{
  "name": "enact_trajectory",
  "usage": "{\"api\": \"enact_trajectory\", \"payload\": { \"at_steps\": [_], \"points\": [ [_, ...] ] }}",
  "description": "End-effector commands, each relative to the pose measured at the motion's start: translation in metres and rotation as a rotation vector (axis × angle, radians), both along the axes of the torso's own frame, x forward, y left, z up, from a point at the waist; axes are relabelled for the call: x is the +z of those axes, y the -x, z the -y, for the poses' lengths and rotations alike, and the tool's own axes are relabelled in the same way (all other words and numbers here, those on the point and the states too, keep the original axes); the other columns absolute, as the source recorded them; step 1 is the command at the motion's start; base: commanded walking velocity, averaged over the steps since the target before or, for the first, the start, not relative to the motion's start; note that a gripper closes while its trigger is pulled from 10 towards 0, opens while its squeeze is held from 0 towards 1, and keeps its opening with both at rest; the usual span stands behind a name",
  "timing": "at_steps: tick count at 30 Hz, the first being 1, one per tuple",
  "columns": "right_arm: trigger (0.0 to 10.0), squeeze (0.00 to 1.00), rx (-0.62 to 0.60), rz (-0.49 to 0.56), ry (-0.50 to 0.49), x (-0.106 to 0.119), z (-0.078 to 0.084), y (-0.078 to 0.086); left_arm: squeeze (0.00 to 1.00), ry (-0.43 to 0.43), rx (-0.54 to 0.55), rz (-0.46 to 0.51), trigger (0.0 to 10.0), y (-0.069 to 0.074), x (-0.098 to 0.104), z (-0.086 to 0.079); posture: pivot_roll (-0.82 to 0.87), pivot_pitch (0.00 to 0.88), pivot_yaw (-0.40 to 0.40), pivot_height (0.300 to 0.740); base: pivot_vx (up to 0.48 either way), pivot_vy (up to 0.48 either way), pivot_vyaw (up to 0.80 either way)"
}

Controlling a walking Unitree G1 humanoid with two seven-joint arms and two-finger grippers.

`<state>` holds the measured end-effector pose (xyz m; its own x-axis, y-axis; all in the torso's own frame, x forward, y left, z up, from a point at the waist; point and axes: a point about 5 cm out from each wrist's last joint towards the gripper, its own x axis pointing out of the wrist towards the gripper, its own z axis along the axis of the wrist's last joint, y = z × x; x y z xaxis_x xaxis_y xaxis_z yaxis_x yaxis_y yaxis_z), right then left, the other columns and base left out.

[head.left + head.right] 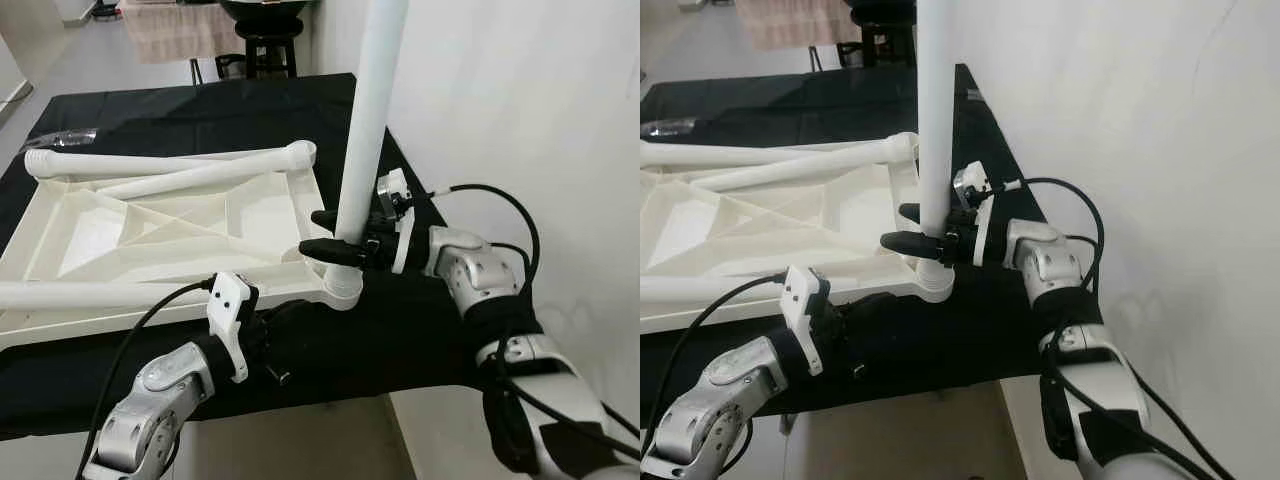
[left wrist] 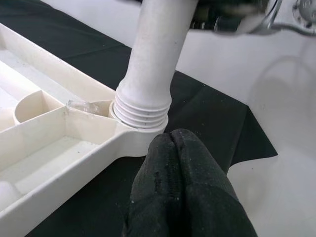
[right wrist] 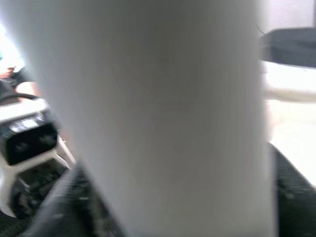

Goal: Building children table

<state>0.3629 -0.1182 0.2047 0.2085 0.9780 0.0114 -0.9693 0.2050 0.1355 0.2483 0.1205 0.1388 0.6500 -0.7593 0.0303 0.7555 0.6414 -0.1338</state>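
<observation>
Item: white tabletop [image 1: 170, 235], which we find lying upside down on the black-covered bench [image 1: 150, 110]. One upright white leg [image 1: 365, 150] stands in its near right corner socket [image 1: 343, 288], threads showing at the joint. Our right hand [image 1: 335, 237] has its two black fingers clamped around this leg just above the socket. Our left hand [image 2: 182, 192], fingers pressed together on nothing, sits just beside the same corner. Three loose legs [image 1: 170, 165] lie across the tabletop.

Head stereo pair looks forward-down over the black-clothed table [image 1: 120, 110]; both wrist cams sit close on the upright white leg [image 1: 368, 140], the right nearly touching it, blurred, the left at its threaded base.
</observation>
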Motion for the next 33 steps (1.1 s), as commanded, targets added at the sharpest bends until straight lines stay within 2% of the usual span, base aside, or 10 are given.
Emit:
{"api": "enact_trajectory", "payload": {
  "at_steps": [1, 14, 15, 16, 18, 19, 28, 29, 30, 33],
  "points": [
    [0.0, 0.00, 0.075, 0.000, -0.029, 0.000, -0.006, 0.002, 0.00, 0.002, -0.009, -0.016, 10.0, 0.003, -0.002, 0.001, 0.01, 0.092, -0.053, 0.740, 0.000, 0.000, 0.00],
    [0.0, 0.00, -0.144, 0.076, -0.034, -0.019, 0.008, 0.012, 0.00, 0.006, -0.015, -0.023, 10.0, 0.004, -0.004, 0.000, -0.01, 0.076, -0.051, 0.740, 0.000, 0.000, 0.00],
    [0.0, 0.00, -0.331, 0.090, 0.038, -0.030, 0.000, 0.016, 0.00, 0.004, -0.016, -0.023, 10.0, 0.004, -0.004, -0.001, -0.01, 0.073, -0.056, 0.740, 0.000, 0.000, 0.00],
    [0.0, 0.00, -0.331, 0.090, 0.038, -0.030, 0.000, 0.016, 0.00, 0.004, -0.016, -0.023, 10.0, 0.004, -0.004, -0.001, -0.01, 0.073, -0.056, 0.740, 0.000, 0.000, 0.00],
    [0.0, 0.00, -0.777, 0.000, 0.064, -0.048, -0.014, 0.031, 0.00, 0.000, -0.015, -0.022, 10.0, 0.003, -0.004, -0.004, -0.04, 0.079, -0.044, 0.740, 0.000, 0.000, 0.00],
    [0.0, 0.00, -0.819, 0.083, 0.127, -0.048, -0.026, 0.043, 0.00, 0.001, -0.015, -0.023, 10.0, 0.002, -0.004, -0.005, -0.04, 0.081, -0.039, 0.740, 0.000, 0.000, 0.00],
    [0.0, 0.00, -0.767, -0.006, 0.096, -0.055, -0.035, 0.042, 0.00, 0.010, 0.002, -0.020, 10.0, 0.001, -0.003, -0.006, -0.03, 0.081, -0.050, 0.740, 0.000, 0.000, 0.00],
    [2.1, 0.00, -0.779, -0.009, 0.087, -0.054, -0.034, 0.042, 0.00, 0.017, 0.009, -0.020, 10.0, 0.001, -0.003, -0.007, -0.03, 0.085, -0.046, 0.740, 0.000, 0.000, 0.00],
    [10.0, 0.00, -0.780, -0.028, 0.072, -0.053, -0.033, 0.043, 0.00, 0.021, 0.011, -0.021, 10.0, 0.001, -0.003, -0.007, -0.03, 0.085, -0.046, 0.740, 0.000, 0.000, 0.00],
    [10.0, 0.00, -0.731, -0.051, 0.007, -0.047, -0.034, 0.044, 0.00, 0.019, 0.000, -0.024, 10.0, 0.001, -0.002, -0.006, -0.03, 0.087, -0.037, 0.740, 0.000, 0.000, 0.00]
  ]
}}
